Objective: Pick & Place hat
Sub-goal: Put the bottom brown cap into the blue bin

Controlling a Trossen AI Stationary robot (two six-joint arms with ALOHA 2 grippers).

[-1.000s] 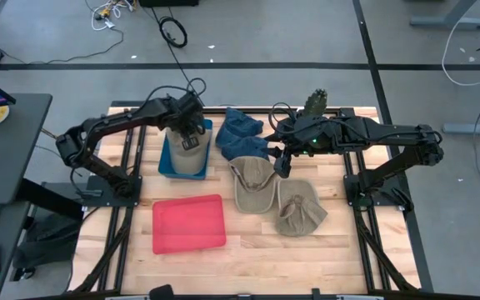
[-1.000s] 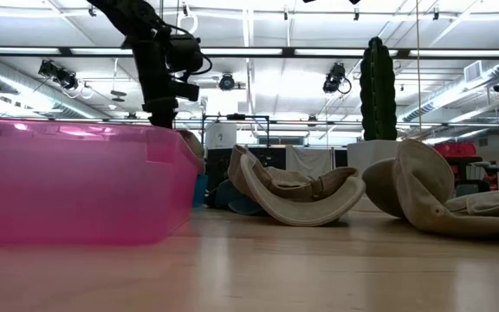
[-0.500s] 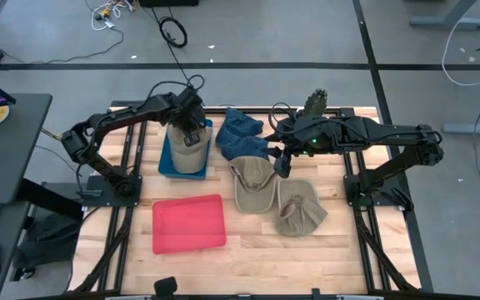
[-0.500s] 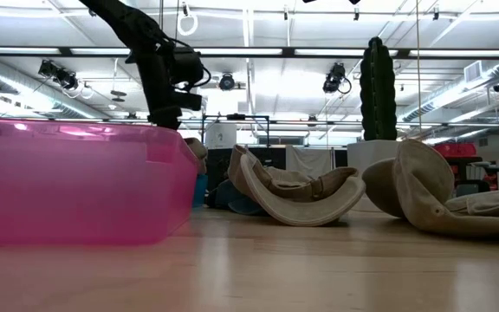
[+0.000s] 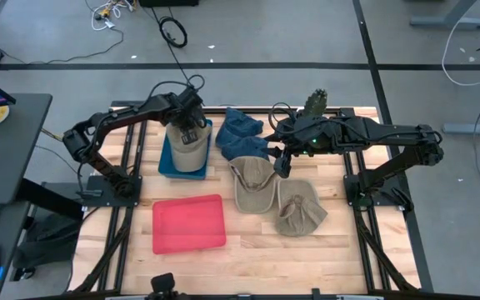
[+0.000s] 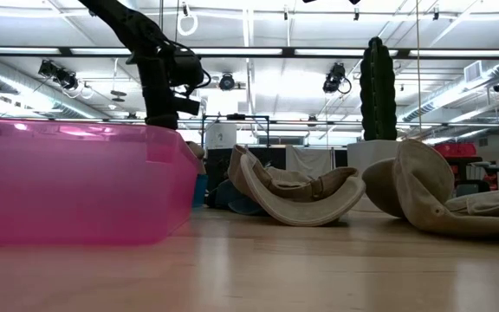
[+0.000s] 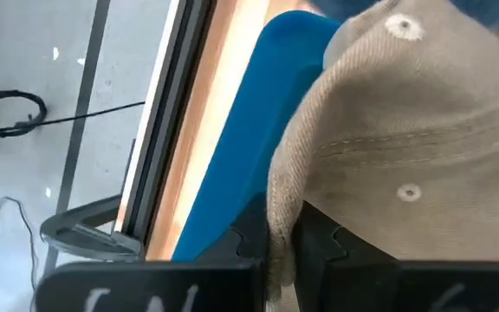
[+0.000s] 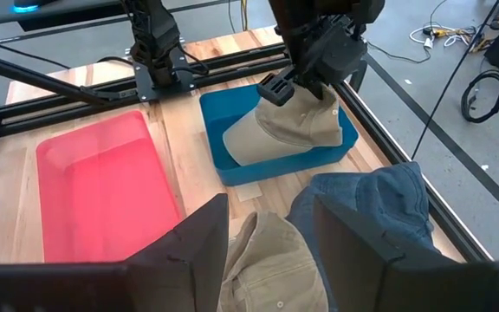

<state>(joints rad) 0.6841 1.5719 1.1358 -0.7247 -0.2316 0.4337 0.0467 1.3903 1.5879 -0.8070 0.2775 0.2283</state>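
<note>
A khaki hat [image 5: 187,152] sits in the blue bin [image 5: 166,157] at the table's far left, also seen in the right wrist view as the khaki hat [image 8: 275,130]. My left gripper [image 5: 192,127] is above the bin, shut on this hat. My right gripper [image 5: 283,164] hovers open near the table's middle, over a tan hat [image 5: 252,187] and beside a blue denim hat [image 5: 242,132]. A second tan hat [image 5: 300,208] lies to the right of the first one. My left gripper pinches the khaki hat's cloth edge [image 7: 277,227] between its two fingers [image 7: 319,238], close to the crown's eyelets. It comes from above, pointing down. That end of the hat is pulled up, while the lower part [image 8: 249,143] rests in the blue bin.
A red tray [image 5: 188,223] lies at the near left, filling the low view's left as the tray [image 6: 76,182]. A green cactus-like figure [image 5: 315,102] stands at the far edge. Bare wood [image 5: 257,250] shows along the near edge.
My left gripper has moved slightly toward the far edge, still shut on the khaki hat, and the held end has gone with it. The right arm has kept still.
</note>
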